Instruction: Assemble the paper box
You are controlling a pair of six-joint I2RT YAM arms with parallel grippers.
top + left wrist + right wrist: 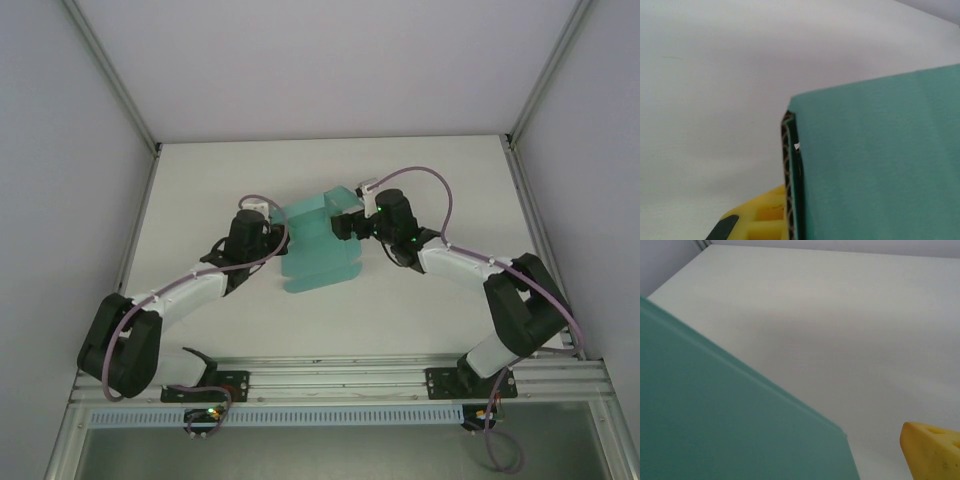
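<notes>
Paper box [318, 250] sits on the table [430, 180]. Left gripper [272, 222] clamps its left edge; right gripper [350, 225], jaws apart, sits at its upper-right corner. Left wrist view adds detail: layered card edge against a yellow finger [765, 220].

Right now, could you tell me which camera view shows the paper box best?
The top external view: the paper box shows its outline and flaps, lying between the two arms. The left wrist view gives one teal face and a corrugated edge up close; the right wrist view gives a plain teal panel.
</notes>
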